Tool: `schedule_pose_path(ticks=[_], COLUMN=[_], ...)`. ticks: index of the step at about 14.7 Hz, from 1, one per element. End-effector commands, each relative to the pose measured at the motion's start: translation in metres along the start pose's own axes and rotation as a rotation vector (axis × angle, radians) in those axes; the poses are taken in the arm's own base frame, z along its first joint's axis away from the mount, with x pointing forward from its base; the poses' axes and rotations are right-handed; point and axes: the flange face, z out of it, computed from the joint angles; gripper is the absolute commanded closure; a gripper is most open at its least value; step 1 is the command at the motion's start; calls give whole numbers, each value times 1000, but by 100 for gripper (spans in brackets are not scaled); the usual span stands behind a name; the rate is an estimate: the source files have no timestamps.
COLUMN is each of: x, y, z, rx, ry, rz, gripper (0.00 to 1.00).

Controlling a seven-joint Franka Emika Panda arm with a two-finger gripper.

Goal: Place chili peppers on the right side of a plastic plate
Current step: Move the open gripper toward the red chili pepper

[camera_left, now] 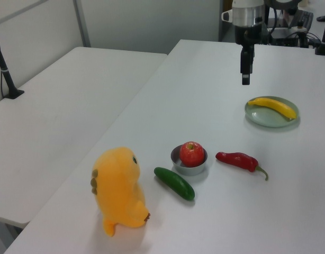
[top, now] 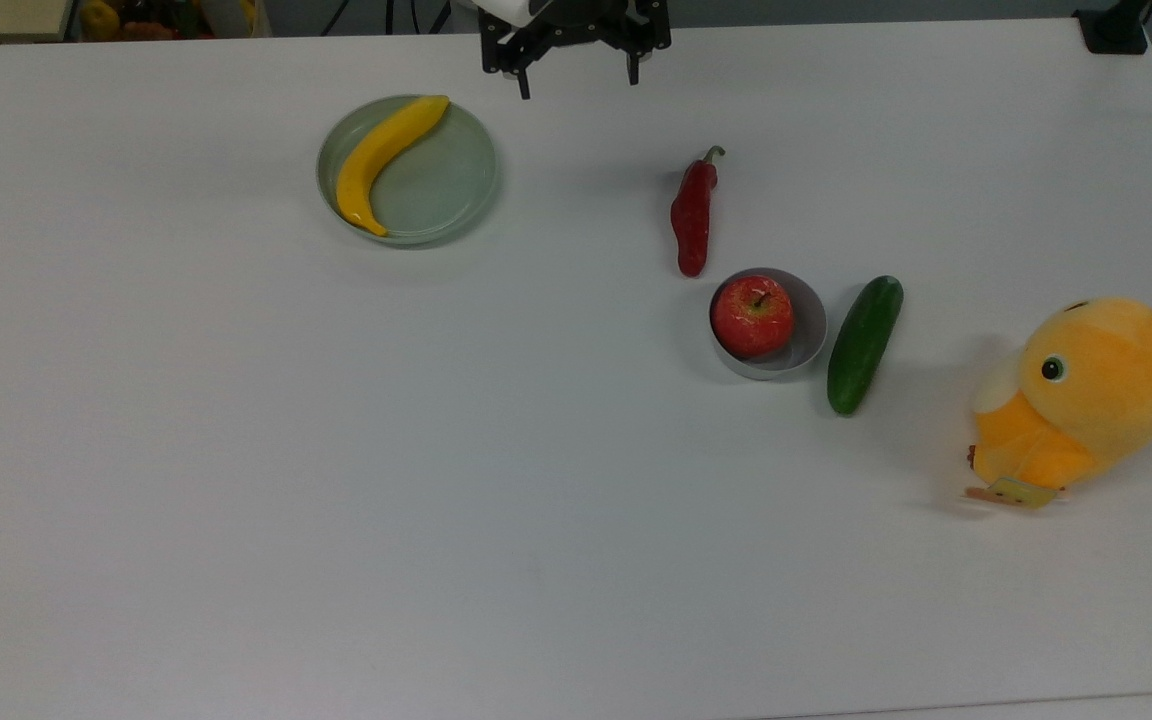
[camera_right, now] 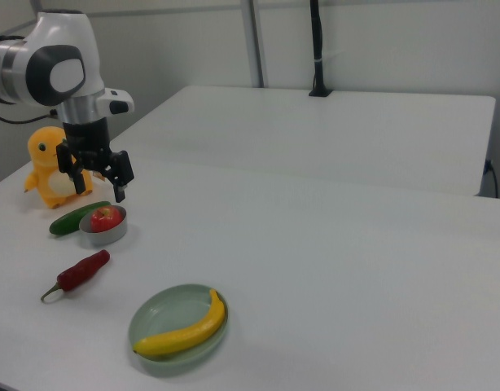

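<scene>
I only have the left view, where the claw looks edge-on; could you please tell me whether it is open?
Observer: Yes, it is open. The top view shows the claw with its two fingers spread apart and nothing between them.
Operator: Thank you. Is it above the chili?
Observer: No. In the top view it sits between the plate and the chili, off to the top view's left of the chili's stem.
Operator: And does the plate have room?
Observer: Yes. In the top view the banana lies along the plate's left side, so the right half is bare.
</scene>
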Motion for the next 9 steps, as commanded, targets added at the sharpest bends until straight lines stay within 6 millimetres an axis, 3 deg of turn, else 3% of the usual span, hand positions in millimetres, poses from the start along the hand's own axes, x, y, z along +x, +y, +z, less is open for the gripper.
schedule_pose_path(ticks=[1,6,9], x=[-5,-2,1], y=[-13,-38,-63], z=[14,32,61], rx=[16,13,11], ry=[-19,-49,-98], rz=[-16,-26,-51], gripper=[0,0,0])
